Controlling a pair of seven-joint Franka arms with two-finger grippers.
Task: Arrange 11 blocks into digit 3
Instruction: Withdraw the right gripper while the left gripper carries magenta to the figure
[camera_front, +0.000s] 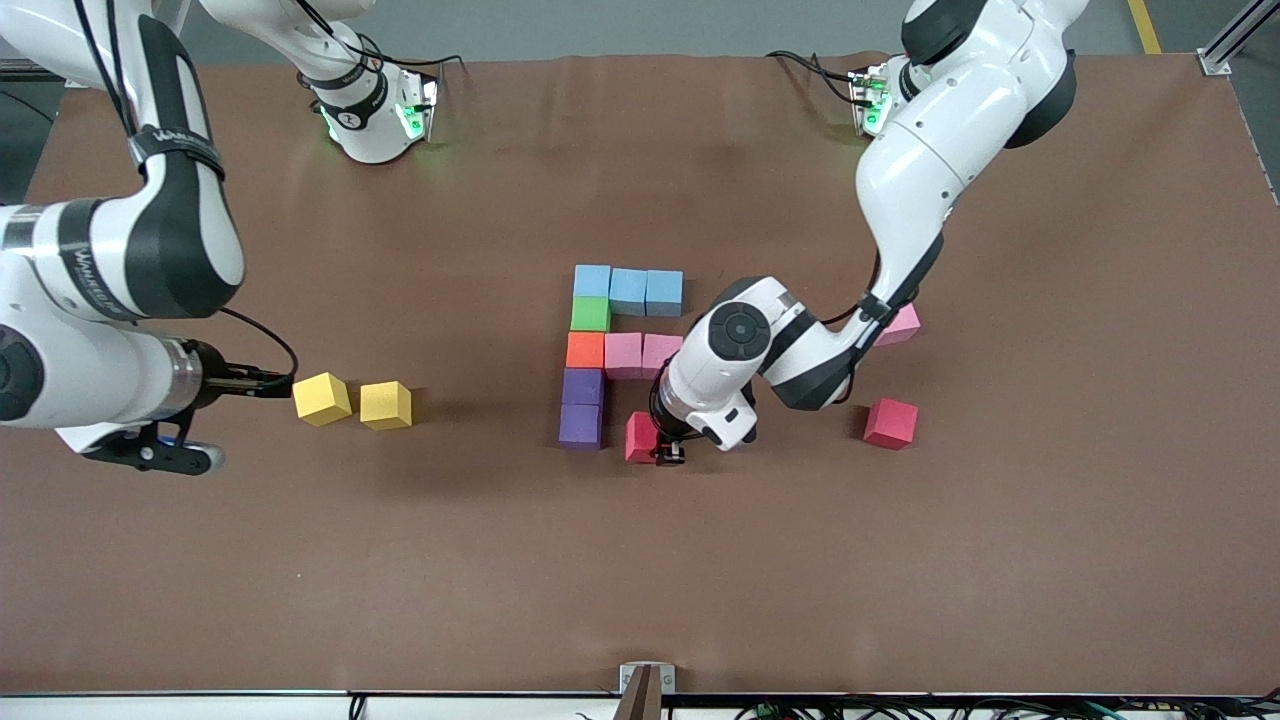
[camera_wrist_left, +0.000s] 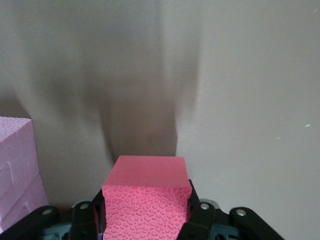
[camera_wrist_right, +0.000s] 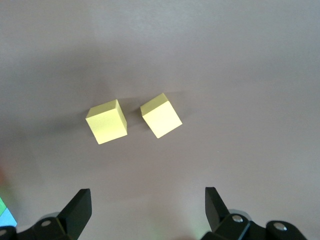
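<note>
Foam cubes form a partial figure at the middle of a brown table (camera_front: 640, 560): three light blue cubes (camera_front: 628, 289) in a row, then a column of green cube (camera_front: 590, 314), orange cube (camera_front: 585, 350) and two purple cubes (camera_front: 581, 407), with two pink cubes (camera_front: 641, 353) beside the orange. The left gripper (camera_front: 668, 452) is clenched on a red cube (camera_front: 640, 436) just beside the lowest purple cube. Another red cube (camera_front: 890, 423) and a loose pink cube (camera_front: 901, 325) lie toward the left arm's end. The right gripper (camera_wrist_right: 147, 210) moves with fingers spread over bare table near two yellow cubes (camera_front: 352, 400).
</note>
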